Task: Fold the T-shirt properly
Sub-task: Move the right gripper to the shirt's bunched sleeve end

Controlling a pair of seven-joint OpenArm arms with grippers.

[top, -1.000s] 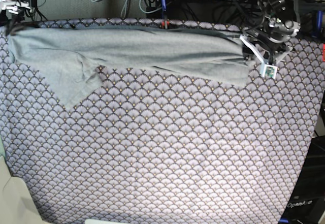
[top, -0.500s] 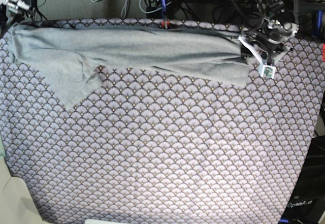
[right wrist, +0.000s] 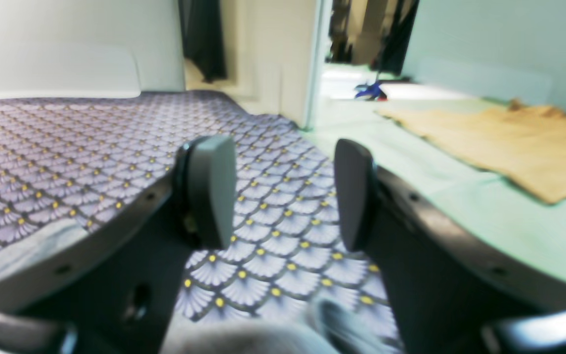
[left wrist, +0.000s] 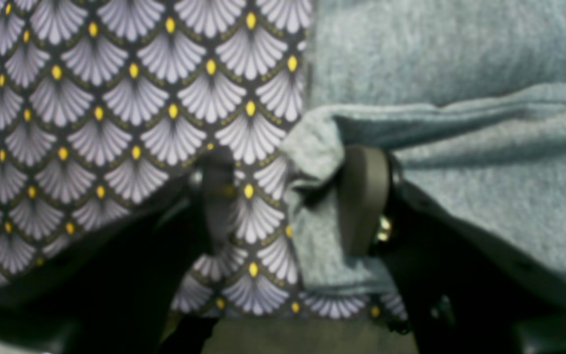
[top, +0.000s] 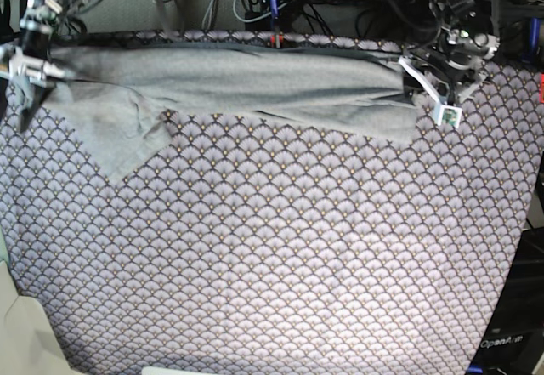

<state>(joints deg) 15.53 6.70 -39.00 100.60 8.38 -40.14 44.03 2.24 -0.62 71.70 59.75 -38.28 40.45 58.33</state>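
We see the grey T-shirt (top: pixel 255 86) along the tablecloth's (top: pixel 272 256) far edge, left gripper (left wrist: pixel 288 201) open astride its hem, right gripper (right wrist: pixel 283 196) open, empty.

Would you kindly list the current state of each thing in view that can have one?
T-shirt: bunched in a long band along the table's far edge, not yet folded.
Left gripper: open, straddling the shirt's corner, one finger on fabric.
Right gripper: open, empty, above the tablecloth.
Tablecloth: spread flat.

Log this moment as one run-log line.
T-shirt bunched along far edge | left gripper open astride its corner | right gripper open, empty
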